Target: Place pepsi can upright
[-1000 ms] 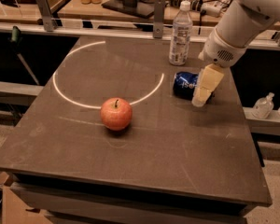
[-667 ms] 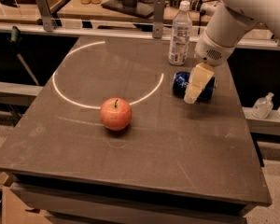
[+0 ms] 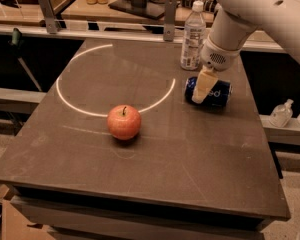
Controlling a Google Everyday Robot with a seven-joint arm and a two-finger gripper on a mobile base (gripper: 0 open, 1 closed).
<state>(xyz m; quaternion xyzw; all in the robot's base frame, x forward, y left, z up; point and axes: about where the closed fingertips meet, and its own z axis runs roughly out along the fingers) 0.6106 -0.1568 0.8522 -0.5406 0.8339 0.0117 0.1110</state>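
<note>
pepsi can (image 3: pixel 220 92) on side, pincer (image 3: pixel 201 87) over it

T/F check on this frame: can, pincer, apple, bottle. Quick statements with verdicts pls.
1. The pepsi can stands upright. False: it lies on its side.
2. The pincer is down at the can's left end. True.
3. The apple sits apart from the can, to its left and nearer the camera. True.
4. The water bottle lies flat. False: it stands upright behind the can.
</note>
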